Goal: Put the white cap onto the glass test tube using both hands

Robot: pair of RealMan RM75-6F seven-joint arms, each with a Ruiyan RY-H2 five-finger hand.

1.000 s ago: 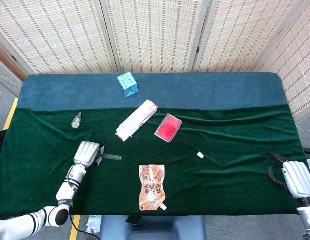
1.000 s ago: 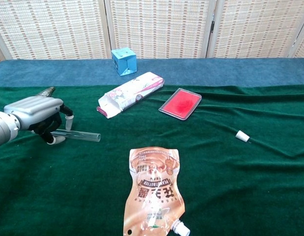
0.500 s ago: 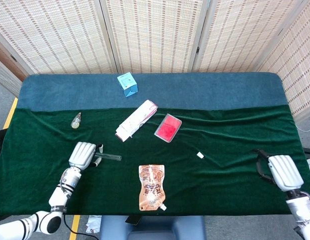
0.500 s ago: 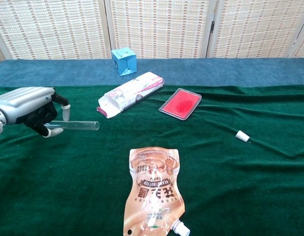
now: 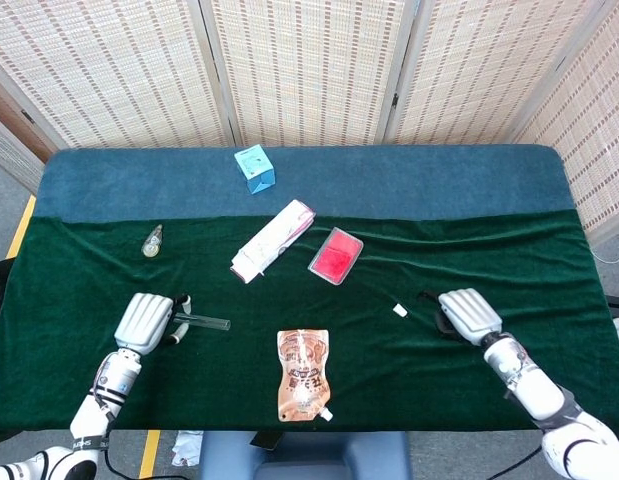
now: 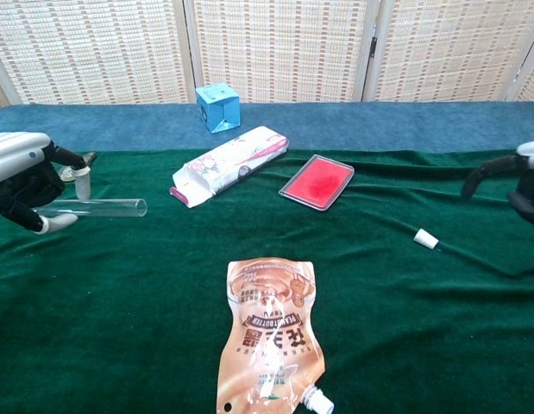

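Glass test tube (image 5: 202,321) in head view juts sideways from the left hand (image 5: 146,322) gripping its closed end, mouth free for capping, white cap (image 5: 399,310) lying just left of the empty, spread right hand (image 5: 467,312); chest view: tube (image 6: 98,208) held level, cap (image 6: 426,239) below that hand (image 6: 518,185).
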